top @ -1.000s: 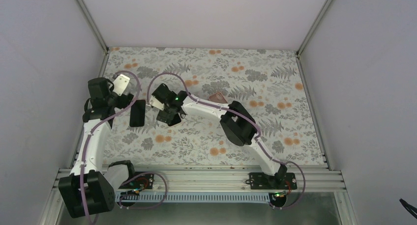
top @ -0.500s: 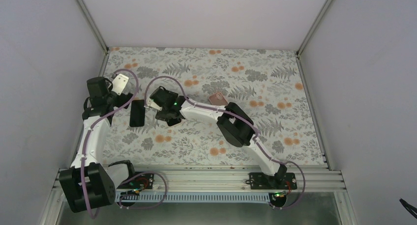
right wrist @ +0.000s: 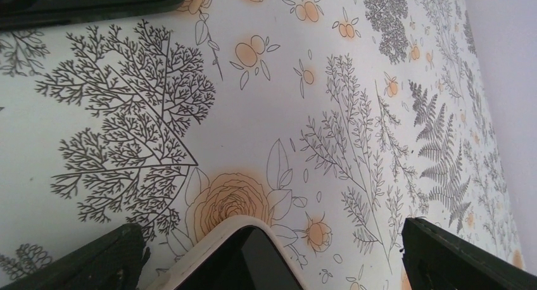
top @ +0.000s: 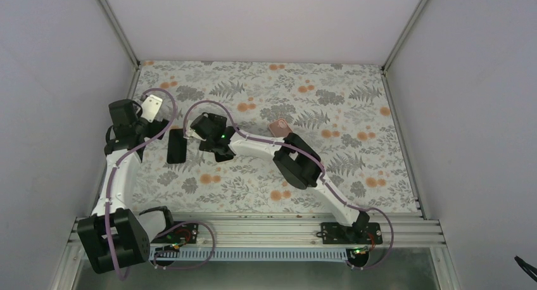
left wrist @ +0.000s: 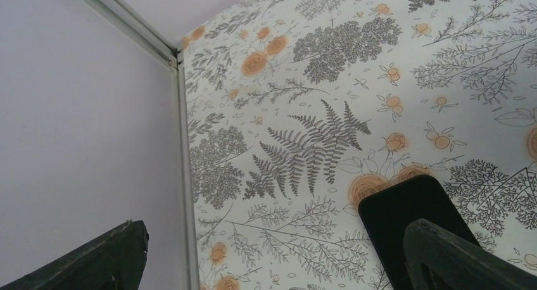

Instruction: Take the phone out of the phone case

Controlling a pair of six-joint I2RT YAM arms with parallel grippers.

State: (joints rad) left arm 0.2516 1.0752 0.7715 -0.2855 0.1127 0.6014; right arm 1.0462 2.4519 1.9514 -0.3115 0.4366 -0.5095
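Both arms' jaws spread wide, empty; black phone (top: 176,148) flat between them; pink case (top: 277,126) well apart.

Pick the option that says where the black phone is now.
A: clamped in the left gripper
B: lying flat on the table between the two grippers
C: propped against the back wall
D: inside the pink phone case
B: the black phone lies flat on the floral table between the open left gripper and the open right gripper, held by neither and apart from the pink phone case.
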